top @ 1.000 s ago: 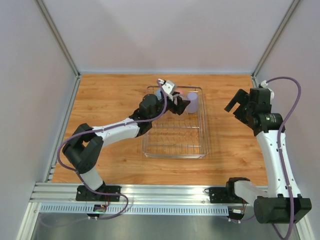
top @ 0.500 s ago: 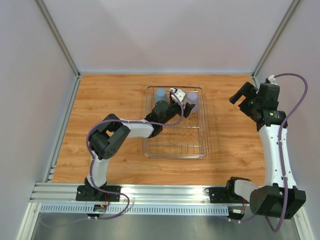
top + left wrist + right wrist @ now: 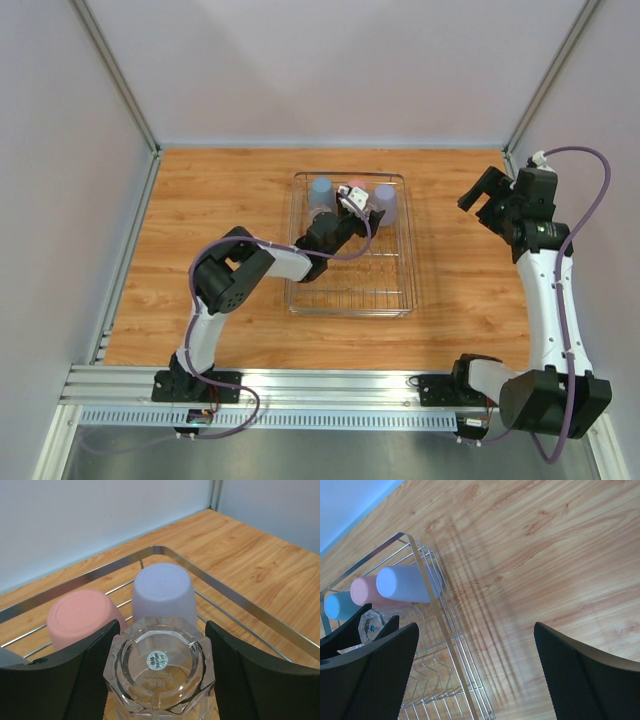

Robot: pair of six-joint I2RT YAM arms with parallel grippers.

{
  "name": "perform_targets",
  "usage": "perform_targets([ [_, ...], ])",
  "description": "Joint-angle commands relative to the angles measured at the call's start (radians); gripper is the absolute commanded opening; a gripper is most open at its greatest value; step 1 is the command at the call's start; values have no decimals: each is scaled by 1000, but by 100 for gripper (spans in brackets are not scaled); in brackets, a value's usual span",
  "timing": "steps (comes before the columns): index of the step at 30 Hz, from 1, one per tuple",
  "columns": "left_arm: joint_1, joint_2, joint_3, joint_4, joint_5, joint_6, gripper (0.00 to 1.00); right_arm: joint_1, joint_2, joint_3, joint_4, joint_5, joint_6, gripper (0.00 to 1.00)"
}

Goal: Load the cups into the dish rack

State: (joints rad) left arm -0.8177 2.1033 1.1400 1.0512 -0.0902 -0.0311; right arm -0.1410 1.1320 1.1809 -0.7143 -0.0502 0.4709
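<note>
The bench [image 3: 220,200] carries the dish rack [image 3: 350,282] at centre. The right fingers [image 3: 580,670] are spread wide and empty over the bench, right of the rack. The left fingers [image 3: 55,680] pinch an inverted clear cup [image 3: 159,672] at the rack's far end, just beside the lavender cup [image 3: 162,592] and pink cup [image 3: 80,617]. The blue cup [image 3: 320,190] stands leftmost in that row.

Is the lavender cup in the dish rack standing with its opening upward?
No, the lavender cup shows its closed flat base on top, beside the pink cup.
</note>
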Motion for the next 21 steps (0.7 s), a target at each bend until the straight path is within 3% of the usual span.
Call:
perform_targets([
  [1, -9, 20, -14, 174, -66, -7, 24, 0, 18, 26, -4, 0, -28, 100],
  [7, -11, 26, -23, 181, -80, -4, 27, 0, 46, 40, 1, -16, -23, 100],
  [12, -11, 18, -31, 187, -56, -9, 60, 1, 60, 45, 12, -20, -25, 100],
  [21, -12, -19, -85, 228, -31, -21, 76, 1, 66, 42, 13, -17, -32, 100],
])
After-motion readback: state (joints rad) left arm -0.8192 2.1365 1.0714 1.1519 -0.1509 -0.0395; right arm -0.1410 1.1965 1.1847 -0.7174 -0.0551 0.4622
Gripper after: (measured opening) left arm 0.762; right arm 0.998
